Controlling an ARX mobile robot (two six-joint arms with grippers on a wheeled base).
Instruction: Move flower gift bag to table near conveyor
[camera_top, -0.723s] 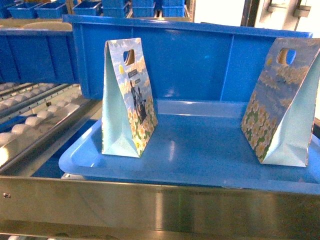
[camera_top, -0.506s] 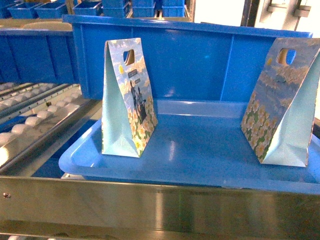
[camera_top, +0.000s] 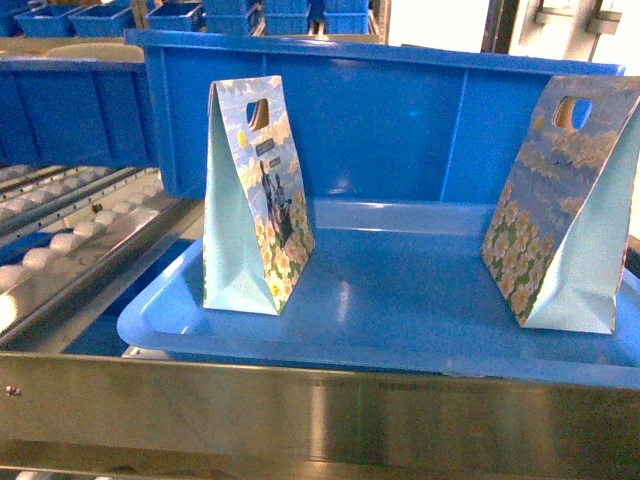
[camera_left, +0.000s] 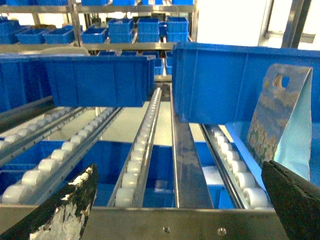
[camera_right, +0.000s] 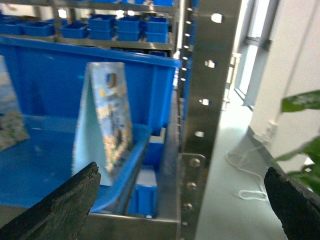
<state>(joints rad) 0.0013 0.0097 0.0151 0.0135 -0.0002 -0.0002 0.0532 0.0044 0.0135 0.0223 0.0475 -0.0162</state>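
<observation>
Task looks barely started, as far as the views show: two flower gift bags stand upright on the blue tray (camera_top: 400, 330), none lifted. Left bag (camera_top: 255, 200) sits near the tray's front-left corner; right bag (camera_top: 570, 210) is at the tray's right end, well apart from it. Both claws are spread wide w/ nothing between the fingers: left claw (camera_left: 180, 200) hangs in front of the conveyor (camera_left: 145, 145) w/ the left bag just off to its right, right claw (camera_right: 180, 200) faces the right bag beside a steel post (camera_right: 210, 100). The table isn't in any view, so the drop spot can't be judged. Room: a tall blue crate (camera_top: 400, 110) walls off the tray's back, a steel rail (camera_top: 320, 410) runs along its front edge, and the bare tray between the bags leaves space to come in from the front.
</observation>
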